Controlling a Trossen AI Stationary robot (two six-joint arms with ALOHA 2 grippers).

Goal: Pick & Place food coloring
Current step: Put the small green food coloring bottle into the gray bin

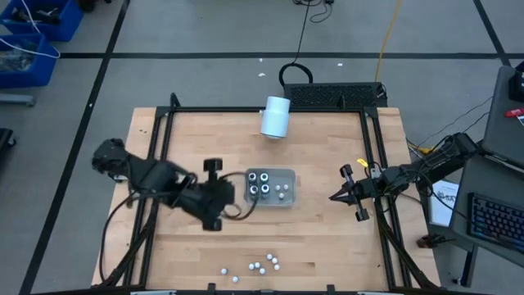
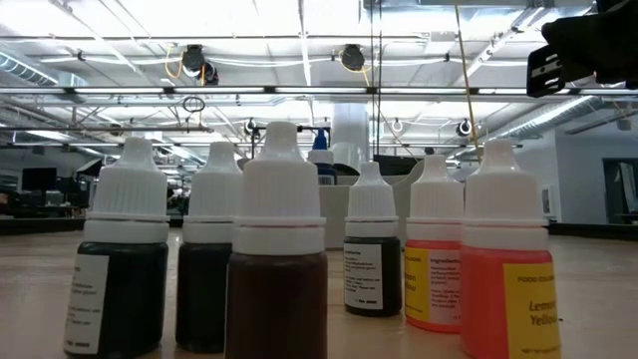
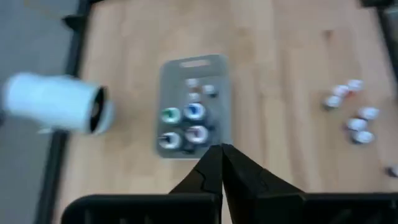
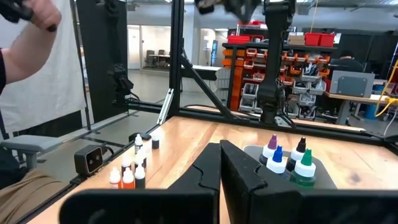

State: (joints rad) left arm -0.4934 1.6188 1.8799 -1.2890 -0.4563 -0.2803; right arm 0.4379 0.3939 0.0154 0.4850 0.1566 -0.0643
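Presently, findings as observed:
Left gripper (image 1: 232,191): fingers closed on nothing, at 9 o'clock of the grey tray (image 1: 288,201), just beside it.
Right gripper (image 1: 335,197): closed, empty, at 3 o'clock of the tray, apart.
Food coloring (image 1: 258,183): 4 dark bottles plus small white ones stand in the tray; more white-capped bottles (image 1: 266,263) lie at 6 o'clock near the table edge.
White cylinder (image 1: 276,116): on its side, 12 o'clock.

Low view: orange bottle (image 2: 503,264) nearest the camera has a yellow label w/ "FOOD COLOR" in small print, then "Lemon Yellow", partly cut off. Orange bottle (image 2: 372,244) behind has a white label part headed "Ingredients"; rest too small to read. Other labels illegible.
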